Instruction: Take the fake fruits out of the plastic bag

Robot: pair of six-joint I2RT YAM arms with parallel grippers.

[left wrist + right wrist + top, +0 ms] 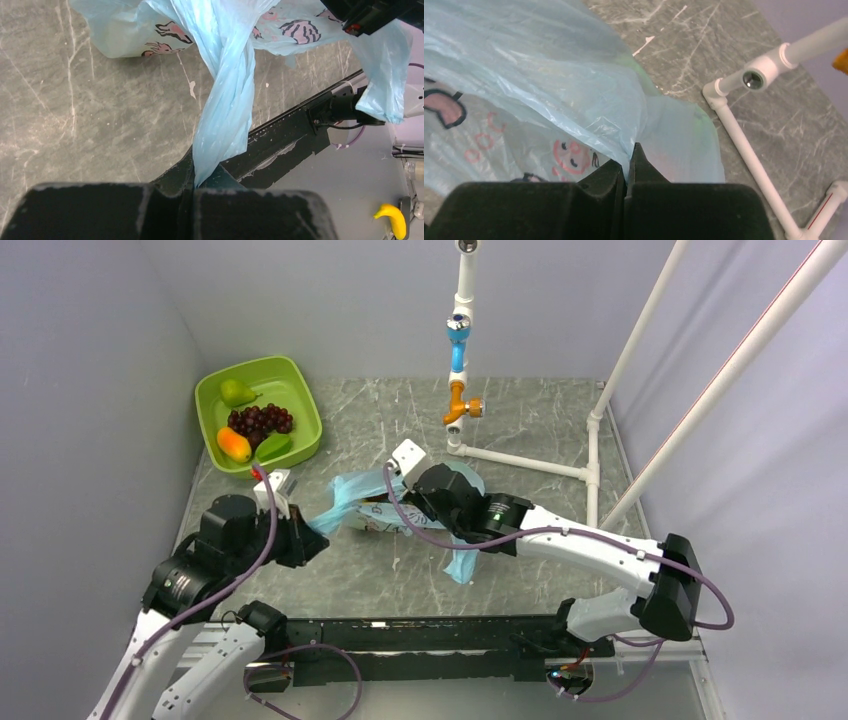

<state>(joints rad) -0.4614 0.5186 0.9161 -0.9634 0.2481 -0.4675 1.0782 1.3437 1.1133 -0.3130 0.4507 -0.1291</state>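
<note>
Marbled table (560, 410): left claw (194, 182) and right claw (628, 162) each pinch the plastic bag (225, 75).

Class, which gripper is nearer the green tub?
Left. The left gripper sits just in front of the green tub, shut on the plastic bag; the right gripper pinches it farther right.

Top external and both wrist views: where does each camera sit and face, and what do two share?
Top external: above and behind the arms, facing down on table, plastic bag, green tub; both arms show.
Left wrist: on the left arm, facing along left fingers shut on a twisted bag strip.
Right wrist: on the right arm, facing past right fingers shut on bag film, toward white pipes.
Shared: all show the bag.
</note>
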